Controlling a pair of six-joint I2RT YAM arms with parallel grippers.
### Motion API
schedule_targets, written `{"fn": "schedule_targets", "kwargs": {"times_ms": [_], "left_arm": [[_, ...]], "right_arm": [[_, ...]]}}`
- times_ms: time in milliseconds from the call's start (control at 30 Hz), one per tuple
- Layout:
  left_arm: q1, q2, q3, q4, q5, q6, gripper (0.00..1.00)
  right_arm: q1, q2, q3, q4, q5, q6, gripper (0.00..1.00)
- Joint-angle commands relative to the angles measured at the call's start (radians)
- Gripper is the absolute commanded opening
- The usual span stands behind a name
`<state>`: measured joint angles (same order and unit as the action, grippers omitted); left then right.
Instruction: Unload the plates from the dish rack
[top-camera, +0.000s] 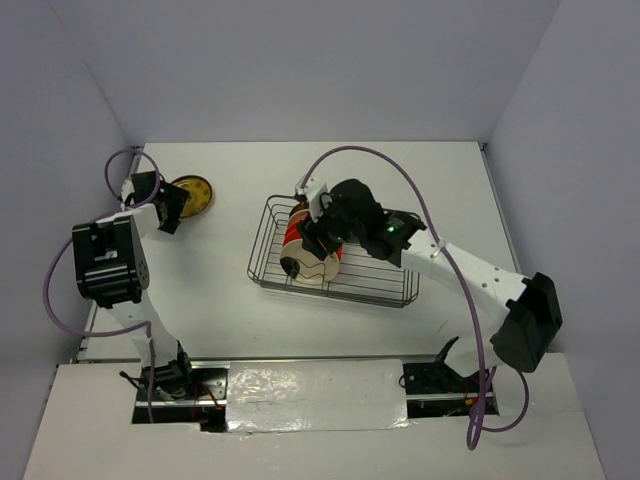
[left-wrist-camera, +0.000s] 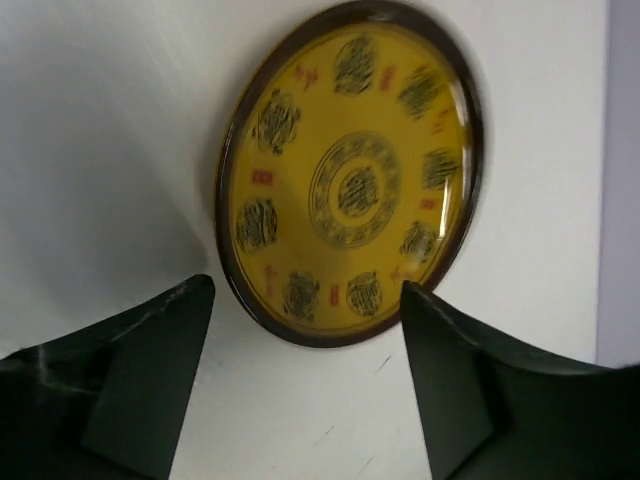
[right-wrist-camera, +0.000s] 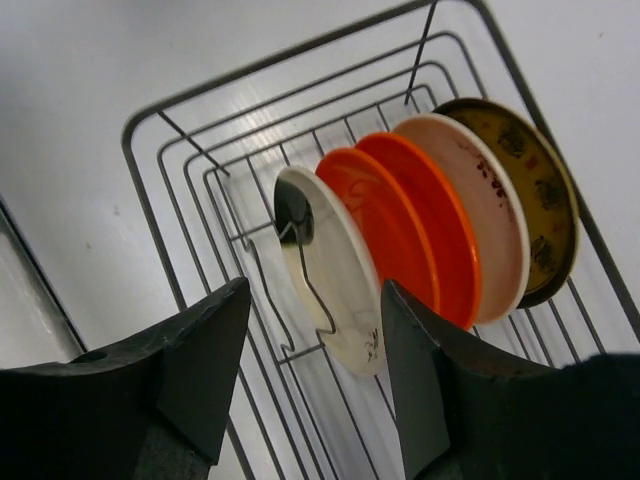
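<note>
No readable words, numbers or brand marks in any view.

Left wrist view: yellow plate (left-wrist-camera: 350, 175), centre of frame. It carries a ring of dark round medallions plus a central one, script-like but illegible. The small red stamp-like marks between them are too blurred to read.

Right wrist view: cream plate (right-wrist-camera: 335, 270), lower centre, has a small dark mark near its lower rim. Possibly writing, cannot tell. Patterned yellow plate (right-wrist-camera: 545, 190), right of frame, shows dark motifs, illegible.
</note>
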<state>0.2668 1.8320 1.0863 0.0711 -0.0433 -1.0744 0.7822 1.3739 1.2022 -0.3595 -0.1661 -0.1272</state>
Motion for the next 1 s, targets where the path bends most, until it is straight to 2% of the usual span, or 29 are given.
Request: {"fn": "schedule_targets", "kwargs": {"times_ms": [0, 33, 100, 167, 333, 400, 500, 600, 767, 800, 867, 900, 967], "left_arm": [[-0.034, 0.061, 0.111, -0.101, 0.046, 0.008, 0.9], [-0.043, 0.047, 0.127, -0.204, 0.046, 0.011, 0.99], [-0.06, 0.007, 0.15, -0.286, -0.009, 0.024, 1.0], [-0.07, -0.1, 0.129, -0.377, -0.033, 0.036, 0.99], [-0.103, -0.479, 0.028, -0.418, -0.041, 0.12, 1.0], [-0.123, -0.61, 0.001, -0.418, -0.017, 0.203, 0.99], [-0.161, -0.73, -0.005, -0.476, 0.013, 0.303, 1.0], [-0.166, -0.824, -0.038, -0.513, 0.033, 0.364, 0.99], [-0.166, -0.901, -0.092, -0.537, 0.034, 0.429, 1.0], [-0.167, -0.905, -0.1, -0.539, 0.034, 0.435, 0.99], [-0.166, -0.904, -0.12, -0.539, 0.049, 0.453, 0.99], [-0.166, -0.902, -0.124, -0.545, 0.054, 0.456, 0.99], [-0.166, -0.902, -0.144, -0.541, 0.075, 0.467, 0.99]], "right_arm": [[0.072, 0.05, 0.085, -0.073, 0.065, -0.092, 0.62], [0.087, 0.074, 0.095, -0.088, 0.132, -0.106, 0.61], [0.112, 0.099, 0.115, -0.124, 0.18, -0.121, 0.58], [0.117, 0.1, 0.105, -0.113, 0.221, -0.13, 0.58], [0.118, 0.129, 0.095, -0.088, 0.301, -0.175, 0.56], [0.117, 0.166, 0.106, -0.098, 0.327, -0.199, 0.55], [0.117, 0.214, 0.12, -0.105, 0.341, -0.229, 0.43], [0.117, 0.254, 0.129, -0.11, 0.333, -0.23, 0.41], [0.117, 0.269, 0.117, -0.085, 0.327, -0.221, 0.23], [0.117, 0.267, 0.111, -0.078, 0.336, -0.223, 0.14], [0.115, 0.263, 0.111, -0.072, 0.356, -0.223, 0.08], [0.115, 0.26, 0.118, -0.076, 0.368, -0.221, 0.0], [0.115, 0.238, 0.125, -0.082, 0.395, -0.221, 0.0]]}}
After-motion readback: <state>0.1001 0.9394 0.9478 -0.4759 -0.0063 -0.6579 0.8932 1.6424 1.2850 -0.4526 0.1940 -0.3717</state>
